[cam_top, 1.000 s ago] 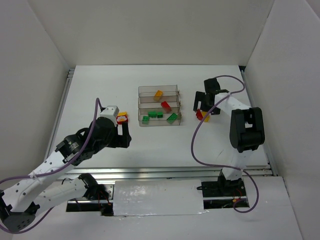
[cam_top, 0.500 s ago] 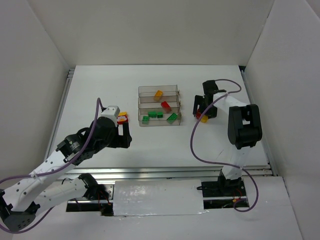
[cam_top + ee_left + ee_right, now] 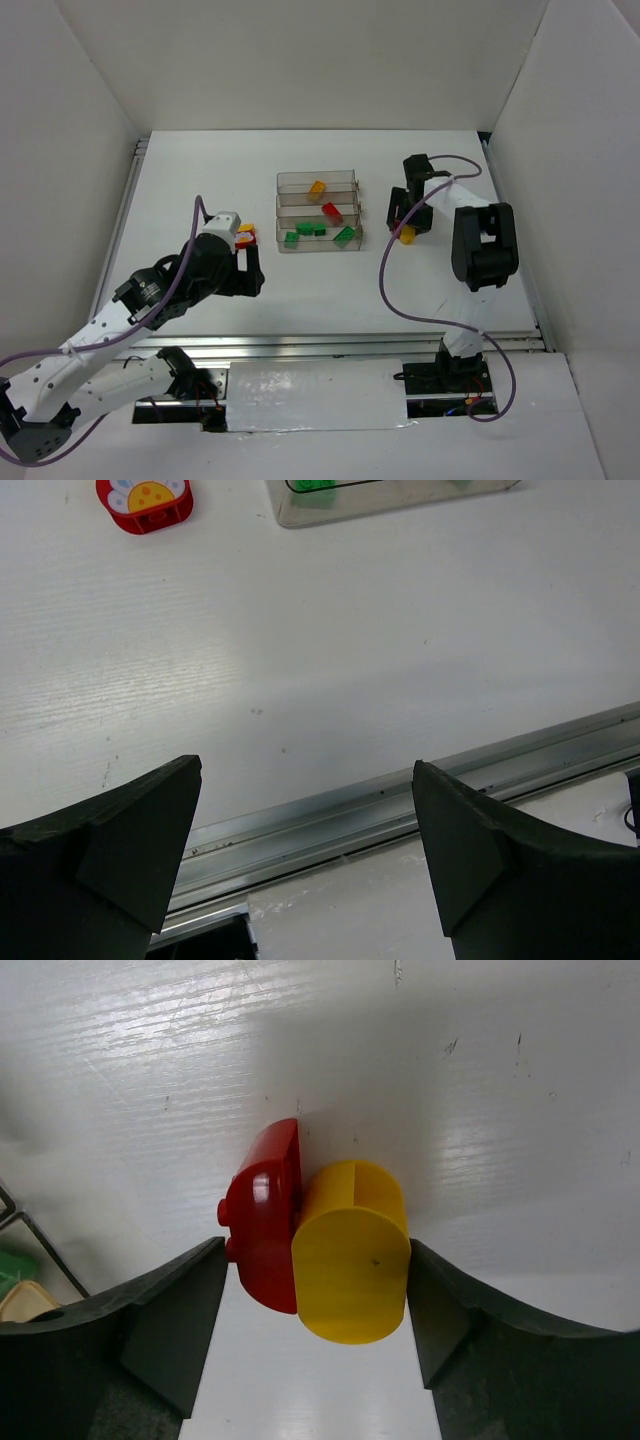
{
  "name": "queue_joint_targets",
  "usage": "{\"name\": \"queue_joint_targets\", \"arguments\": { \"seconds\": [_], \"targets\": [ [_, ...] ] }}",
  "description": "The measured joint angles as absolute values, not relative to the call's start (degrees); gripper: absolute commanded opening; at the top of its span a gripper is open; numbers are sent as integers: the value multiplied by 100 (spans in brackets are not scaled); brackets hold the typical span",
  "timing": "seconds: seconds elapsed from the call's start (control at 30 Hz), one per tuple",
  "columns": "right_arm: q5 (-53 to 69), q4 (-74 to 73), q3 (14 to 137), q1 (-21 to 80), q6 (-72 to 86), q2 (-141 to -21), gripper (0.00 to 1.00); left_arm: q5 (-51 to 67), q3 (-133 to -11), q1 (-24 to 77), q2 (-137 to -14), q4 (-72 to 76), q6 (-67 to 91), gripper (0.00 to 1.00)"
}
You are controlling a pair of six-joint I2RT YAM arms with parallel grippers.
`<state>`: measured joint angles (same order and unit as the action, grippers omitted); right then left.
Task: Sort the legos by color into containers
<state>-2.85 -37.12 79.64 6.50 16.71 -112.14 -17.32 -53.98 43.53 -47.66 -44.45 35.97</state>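
The clear three-trough tray (image 3: 288,212) holds a yellow brick (image 3: 316,187) in the far trough, a red brick (image 3: 332,211) in the middle one and several green bricks (image 3: 305,230) in the near one. My right gripper (image 3: 408,222) is down on the table right of the tray. In the right wrist view its jaws (image 3: 314,1260) touch both sides of a red brick (image 3: 262,1218) stuck to a yellow brick (image 3: 352,1250). My left gripper (image 3: 247,262) is open and empty (image 3: 307,810). A red brick with a yellow top (image 3: 243,236) lies just beyond it (image 3: 145,502).
The tray's near corner with a green brick (image 3: 318,485) shows at the top of the left wrist view. A metal rail (image 3: 330,345) runs along the table's near edge. White walls enclose the table on three sides. The right arm's purple cable (image 3: 390,280) loops over the table.
My right gripper has come down and slightly left over the red and yellow stack, and its jaws now press against it. The left arm has hardly moved.
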Motion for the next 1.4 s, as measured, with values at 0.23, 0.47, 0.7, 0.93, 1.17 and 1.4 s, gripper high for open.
{"name": "queue_joint_targets", "arguments": {
  "seconds": [0.23, 0.47, 0.7, 0.93, 1.17, 1.4],
  "targets": [
    [-305, -3876, 8027, 650, 1656, -11301, 68, -1662, -5398, 4353, -4797, -4436, 3592, 100],
    [-320, -3881, 8034, 650, 1662, -11306, 0, -1658, -5398, 4353, -4797, -4401, 3592, 100],
    [-290, -3553, 7426, 965, 1638, -10713, 0, -1566, -5398, 4353, -4735, -4226, 3769, 100],
    [-497, -3135, 6805, 2663, 1378, -8678, 0, -1302, -5452, 4351, -4434, -3642, 4399, 99],
    [141, -2467, 5999, 4040, 1050, -6602, 0, -1223, -5795, 4335, -4414, -3363, 5120, 99],
    [799, -2147, 5863, 4875, 908, -5961, 0, -228, -5765, 4320, -4554, -2637, 5450, 100]
  ]
}}
